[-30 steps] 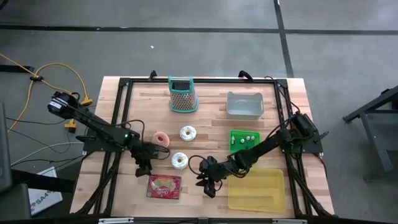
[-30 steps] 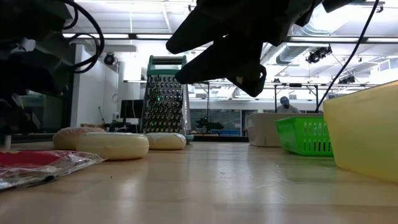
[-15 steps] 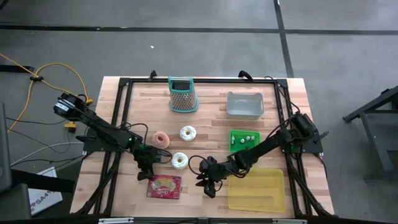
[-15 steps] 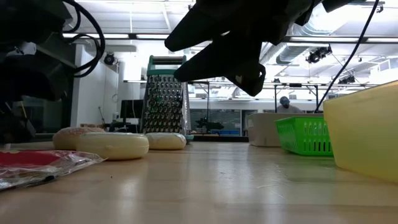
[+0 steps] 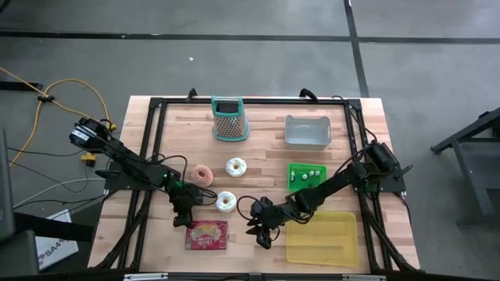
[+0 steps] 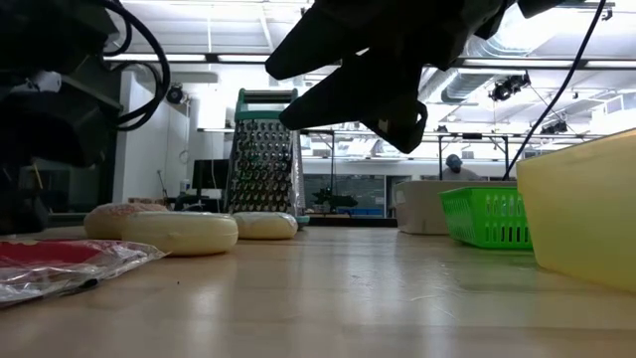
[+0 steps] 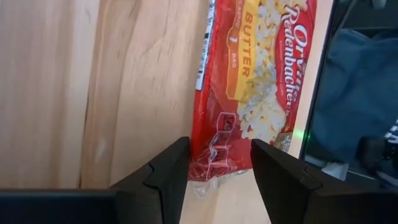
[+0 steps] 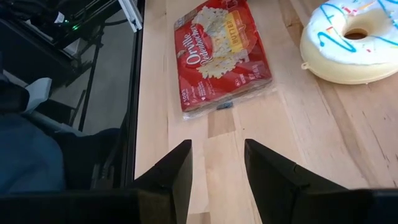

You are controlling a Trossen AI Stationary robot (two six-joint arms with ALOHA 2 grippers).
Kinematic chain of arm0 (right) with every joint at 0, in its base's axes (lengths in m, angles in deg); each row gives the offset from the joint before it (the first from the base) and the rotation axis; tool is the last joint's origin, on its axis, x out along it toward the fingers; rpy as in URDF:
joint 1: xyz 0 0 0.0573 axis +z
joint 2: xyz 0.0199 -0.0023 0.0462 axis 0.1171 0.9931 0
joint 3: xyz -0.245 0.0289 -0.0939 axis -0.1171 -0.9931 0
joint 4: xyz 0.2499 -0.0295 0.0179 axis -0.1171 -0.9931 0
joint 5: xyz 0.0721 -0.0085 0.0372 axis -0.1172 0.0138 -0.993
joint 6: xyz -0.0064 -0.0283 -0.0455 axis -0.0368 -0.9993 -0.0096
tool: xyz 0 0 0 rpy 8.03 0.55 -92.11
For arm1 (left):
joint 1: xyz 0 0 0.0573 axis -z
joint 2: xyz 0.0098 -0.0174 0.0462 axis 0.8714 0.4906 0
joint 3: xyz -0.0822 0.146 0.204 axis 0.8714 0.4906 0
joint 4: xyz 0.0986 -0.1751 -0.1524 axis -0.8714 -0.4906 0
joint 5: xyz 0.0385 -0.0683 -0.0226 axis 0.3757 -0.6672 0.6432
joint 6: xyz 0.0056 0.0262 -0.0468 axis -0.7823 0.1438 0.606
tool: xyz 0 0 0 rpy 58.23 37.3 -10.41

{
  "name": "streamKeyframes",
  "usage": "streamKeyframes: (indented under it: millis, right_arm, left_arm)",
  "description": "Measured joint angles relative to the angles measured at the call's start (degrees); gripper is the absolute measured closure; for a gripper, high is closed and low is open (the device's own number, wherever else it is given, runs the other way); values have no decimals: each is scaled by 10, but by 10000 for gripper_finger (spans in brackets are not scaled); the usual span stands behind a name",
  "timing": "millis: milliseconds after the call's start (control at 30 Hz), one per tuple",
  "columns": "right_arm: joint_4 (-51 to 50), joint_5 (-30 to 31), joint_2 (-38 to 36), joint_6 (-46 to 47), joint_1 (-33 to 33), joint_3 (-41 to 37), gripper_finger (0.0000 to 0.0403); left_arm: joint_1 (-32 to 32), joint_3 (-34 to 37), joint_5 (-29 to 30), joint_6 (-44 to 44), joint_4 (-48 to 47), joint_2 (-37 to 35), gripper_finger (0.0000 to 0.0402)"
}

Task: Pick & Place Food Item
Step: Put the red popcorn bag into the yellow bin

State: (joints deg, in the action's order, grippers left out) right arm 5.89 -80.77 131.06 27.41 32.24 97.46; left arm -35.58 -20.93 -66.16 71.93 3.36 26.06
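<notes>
Wooden planks make up the table (image 5: 258, 136), ringed by a black frame, with grey floor around it. Taking the red popcorn packet (image 5: 206, 234) as the landmark: it lies flat at the table's near edge, on the left half. The left gripper (image 5: 182, 215) hangs just above its far-left corner, jaws spread, the packet's short end showing between the two fingers (image 7: 166, 174) in the left wrist view, with no contact to be seen. To the packet's right, a short way off, the right gripper (image 5: 262, 234) hovers over bare wood with its jaws apart and nothing between them. Farther right, at the same near edge, sits a yellow tray (image 5: 324, 240). Just beyond the packet lies a white iced donut (image 5: 226, 201). Behind that donut lie a pink one (image 5: 203, 174) and a second white one (image 5: 236, 166). A green basket (image 5: 305, 176) stands well to the right of the packet and farther back. Farthest from the packet, near the back edge, stand a teal-rimmed grater (image 5: 228, 119) and a grey bin (image 5: 307, 131).
</notes>
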Motion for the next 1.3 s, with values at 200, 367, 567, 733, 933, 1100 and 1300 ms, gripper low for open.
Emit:
streamKeyframes:
  millis: [200, 367, 567, 733, 933, 1100, 1300]
  right_arm:
    - [0, 0, 0, -2, 0, 0, 270]
    - [0, -2, 0, -2, 0, 0, 270]
    - [0, -16, 0, -3, 0, 0, 270]
    - [5, -24, 0, -20, 3, 0, 270]
    - [79, -47, 0, -48, 7, 0, 270]
    - [74, -49, 0, -79, 7, 27, 270]
    - [-22, -46, 2, -166, 7, 111, 270]
  left_arm:
    - [0, 1, -27, 12, -5, 0, 232]
    - [0, 2, -31, 14, -6, 0, 232]
    - [0, 2, -24, 17, -6, 0, 232]
    - [0, 2, -20, 14, -5, 0, 232]
    - [0, 2, -18, 13, 1, 0, 232]
    - [0, 2, -14, 12, 3, 0, 232]
    - [1, 2, -7, 11, 9, 0, 232]
